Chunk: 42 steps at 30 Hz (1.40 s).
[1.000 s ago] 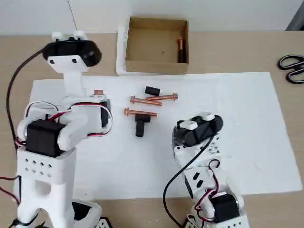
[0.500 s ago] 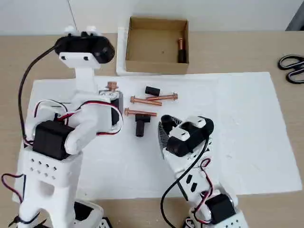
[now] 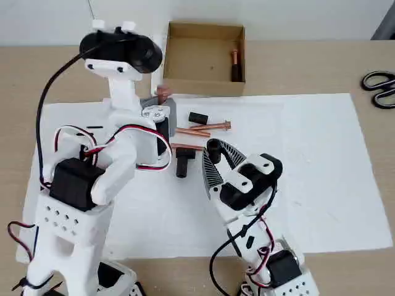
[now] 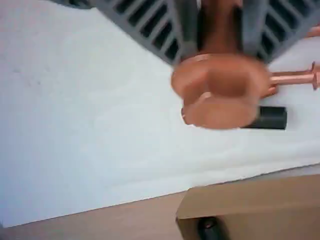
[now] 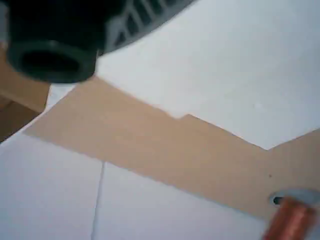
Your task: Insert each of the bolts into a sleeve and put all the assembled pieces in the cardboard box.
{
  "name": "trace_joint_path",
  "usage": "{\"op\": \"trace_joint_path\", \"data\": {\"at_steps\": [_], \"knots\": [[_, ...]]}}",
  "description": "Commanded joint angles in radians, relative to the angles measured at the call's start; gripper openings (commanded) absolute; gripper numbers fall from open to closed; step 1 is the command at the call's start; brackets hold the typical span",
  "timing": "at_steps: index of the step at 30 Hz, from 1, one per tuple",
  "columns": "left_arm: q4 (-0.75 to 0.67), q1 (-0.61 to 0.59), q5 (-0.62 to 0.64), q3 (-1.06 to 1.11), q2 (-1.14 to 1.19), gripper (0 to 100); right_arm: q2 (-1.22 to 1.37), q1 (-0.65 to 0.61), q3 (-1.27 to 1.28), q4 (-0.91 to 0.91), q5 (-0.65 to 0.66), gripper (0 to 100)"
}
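L end effector (image 4: 218, 37): clamped on copper bolt (image 4: 220, 92), by cardboard box (image 3: 203, 58) front-left corner.
R end effector (image 3: 215, 150): gripping black sleeve (image 5: 50, 52), over mid surface (image 3: 308, 68).

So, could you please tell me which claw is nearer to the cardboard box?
Left. The left claw, holding a bolt, is at the near corner of the cardboard box; the right claw, holding a sleeve, is farther off over the white sheet.

The blurred bolt (image 4: 220, 92) hides one end of a sleeve (image 4: 272, 118) behind it.
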Motion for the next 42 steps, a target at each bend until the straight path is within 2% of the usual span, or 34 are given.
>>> {"op": "trace_joint_path", "data": {"at_steps": [1,10,16,18,22,25,27,29,33,35,42], "knots": [[-0.075,0.038,-0.002,-0.004,-0.034,0,-0.015,0.002,-0.008,-0.027,-0.038,0.3],[-0.23,0.063,0.0,-0.004,-0.034,0,-0.013,0.004,-0.009,-0.022,-0.058,0.3],[-0.45,0.063,-0.003,0.03,-0.146,0,-0.01,0.005,-0.005,-0.015,-0.058,0.3],[-0.454,0.058,-0.003,0.031,-0.193,0,-0.01,0.005,-0.005,0.013,-0.058,0.3],[-0.336,0.057,-0.002,0.074,-0.296,0,-0.013,0.005,-0.005,0.05,-0.058,0.3],[-0.305,0.055,-0.003,0.197,-0.42,0,-0.013,0.005,-0.006,0.045,-0.058,0.3],[-0.358,0.055,-0.003,0.334,-0.497,0,-0.013,0.005,-0.005,0.045,-0.058,0.3],[-0.479,0.055,-0.012,0.498,-0.559,0,-0.013,0.004,-0.005,0.045,-0.058,0.3],[-0.786,0.063,-0.115,0.816,-0.635,0,-0.015,0.004,-0.005,0.045,-0.058,0.3],[-0.872,0.063,-0.13,0.915,-0.654,0,-0.015,-0.001,-0.005,0.048,-0.06,0.3],[-0.921,0.063,-0.13,1.044,-0.744,0,-0.015,-0.013,0.035,0.045,-0.061,0.3]]}}
